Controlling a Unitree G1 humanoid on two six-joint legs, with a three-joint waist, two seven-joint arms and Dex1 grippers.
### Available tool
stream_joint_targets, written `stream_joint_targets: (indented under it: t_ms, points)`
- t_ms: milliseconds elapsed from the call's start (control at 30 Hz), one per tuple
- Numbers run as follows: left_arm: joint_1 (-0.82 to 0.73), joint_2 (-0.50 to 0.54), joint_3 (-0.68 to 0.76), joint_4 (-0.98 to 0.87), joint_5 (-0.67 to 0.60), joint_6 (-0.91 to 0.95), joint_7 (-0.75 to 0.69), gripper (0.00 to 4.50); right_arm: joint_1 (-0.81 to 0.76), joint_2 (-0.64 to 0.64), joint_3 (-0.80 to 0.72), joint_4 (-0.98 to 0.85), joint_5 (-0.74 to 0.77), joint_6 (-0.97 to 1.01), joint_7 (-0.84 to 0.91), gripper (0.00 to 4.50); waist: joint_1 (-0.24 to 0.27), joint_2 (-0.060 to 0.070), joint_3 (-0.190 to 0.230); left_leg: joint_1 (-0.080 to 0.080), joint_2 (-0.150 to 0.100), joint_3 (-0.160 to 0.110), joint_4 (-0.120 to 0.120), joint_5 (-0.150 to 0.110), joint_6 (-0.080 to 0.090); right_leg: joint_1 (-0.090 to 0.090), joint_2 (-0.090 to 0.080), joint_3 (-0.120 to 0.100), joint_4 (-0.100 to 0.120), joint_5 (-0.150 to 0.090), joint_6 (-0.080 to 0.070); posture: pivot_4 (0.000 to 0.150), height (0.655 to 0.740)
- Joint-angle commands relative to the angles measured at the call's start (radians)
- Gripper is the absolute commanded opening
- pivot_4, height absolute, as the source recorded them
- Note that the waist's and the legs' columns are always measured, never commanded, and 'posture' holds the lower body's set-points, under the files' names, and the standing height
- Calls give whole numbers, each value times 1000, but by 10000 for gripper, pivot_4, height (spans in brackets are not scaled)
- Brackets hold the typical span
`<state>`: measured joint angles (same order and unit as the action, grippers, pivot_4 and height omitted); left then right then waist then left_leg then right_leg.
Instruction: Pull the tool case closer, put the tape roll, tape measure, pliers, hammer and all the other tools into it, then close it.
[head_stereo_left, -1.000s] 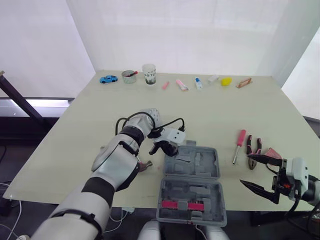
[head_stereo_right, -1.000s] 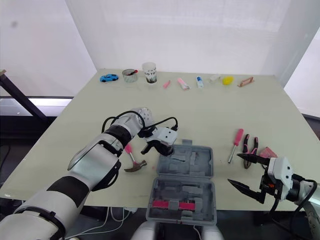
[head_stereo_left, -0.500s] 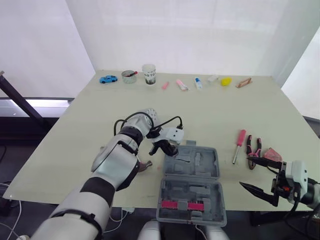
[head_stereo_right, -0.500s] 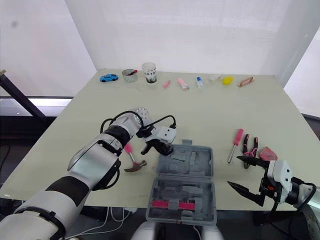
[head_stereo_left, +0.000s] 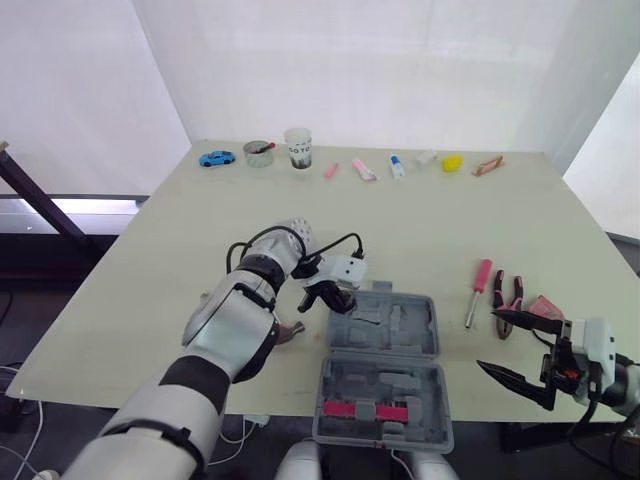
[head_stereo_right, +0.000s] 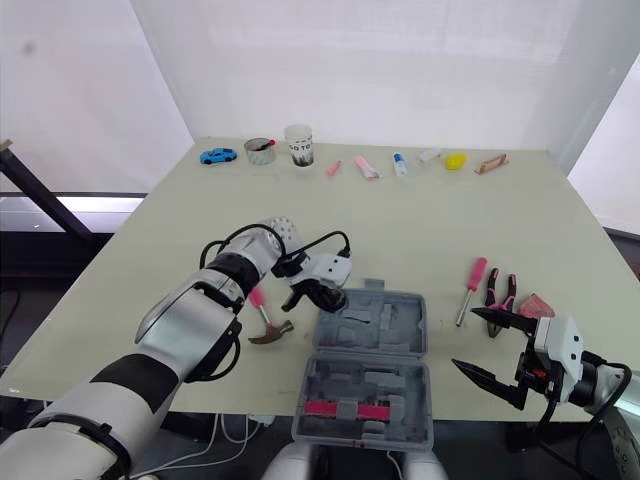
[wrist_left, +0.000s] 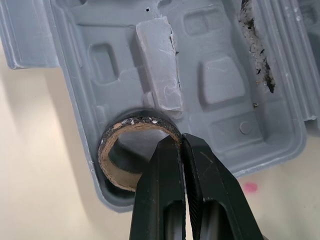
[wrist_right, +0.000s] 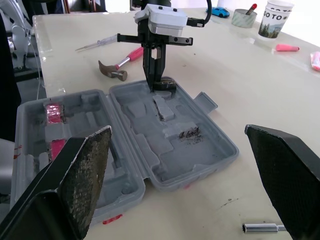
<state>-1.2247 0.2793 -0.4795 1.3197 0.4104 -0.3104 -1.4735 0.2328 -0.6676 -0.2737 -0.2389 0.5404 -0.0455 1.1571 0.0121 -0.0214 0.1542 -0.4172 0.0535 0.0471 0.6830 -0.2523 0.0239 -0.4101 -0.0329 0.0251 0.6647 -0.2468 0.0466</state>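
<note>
Pinching the thin cardboard wall of the tape roll (wrist_left: 116, 175), the left fingers (wrist_left: 160, 200) stand nearly pressed together, with one tip inside the ring and one outside as far as the wrist view shows. The roll sits in a round recess in the far half of the tool case (head_stereo_left: 415, 335), at that half's left corner, its open side facing up. The case lies open and flat at the middle of the bench's front edge, both grey halves showing moulded pockets. A pink strip (head_stereo_left: 365, 408) lies across the near half.

Just left of the case, the hammer (head_stereo_right: 265, 325) lies on the bench (head_stereo_left: 150, 270) with its pink handle angled away and its dark head towards the front edge.

The right fingers (head_stereo_left: 512, 376) are spread wide and hold nothing. They hover off the front right corner of the bench, pointing in towards the case and well apart from it.

Near that corner, to the right of the case, a pink-handled screwdriver (head_stereo_left: 478, 290) and the pliers (head_stereo_left: 510, 295) lie side by side, with a pinkish object (head_stereo_left: 543, 305) just beyond them.

Along the far edge stand a blue toy car (head_stereo_left: 217, 158), a small tin (head_stereo_left: 259, 152) and a paper cup (head_stereo_left: 298, 148), followed by a row of small items running towards the far right corner.
</note>
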Motion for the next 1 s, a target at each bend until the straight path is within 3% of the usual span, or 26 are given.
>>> stream_joint_targets:
  t_ms: [33, 200, 300, 367, 567, 1000]
  points:
    - [-10, -3, 17, 4, -1, 9, -8, 309, 7, -10, -22, -32, 22, 1, 1, 45000, 0, 0, 0, 0, 0, 0, 0, 0, 0, 0, 0, 0, 0, 0, 0, 1500, 7400]
    - [-17, -4, 23, 4, -5, 15, -10, 309, 16, -6, -20, -38, 21, -1, 0, 45000, 0, 0, 0, 0, 0, 0, 0, 0, 0, 0, 0, 0, 0, 0, 0, 1500, 7400]
    - [-24, -3, 20, 2, 2, 8, -5, 7621, 16, -6, -19, -37, 21, -2, -1, 45000, 0, 0, 0, 0, 0, 0, 0, 0, 0, 0, 0, 0, 0, 0, 0, 1500, 7400]
    - [-27, -3, 22, 1, 0, 11, -21, 15457, 15, -6, -18, -34, 20, -3, -1, 45000, 0, 0, 0, 0, 0, 0, 0, 0, 0, 0, 0, 0, 0, 0, 0, 1500, 7400]
    - [-29, 2, 14, -2, 8, 10, -36, 44769, 12, -6, -12, -31, 15, -5, 1, 45000, 0, 0, 0, 0, 0, 0, 0, 0, 0, 0, 0, 0, 0, 0, 0, 1500, 7400]
    - [-64, 18, 25, -25, -12, -6, -127, 44769, 2, 0, -3, -18, 10, -12, 5, 45000, 0, 0, 0, 0, 0, 0, 0, 0, 0, 0, 0, 0, 0, 0, 0, 1500, 7400]
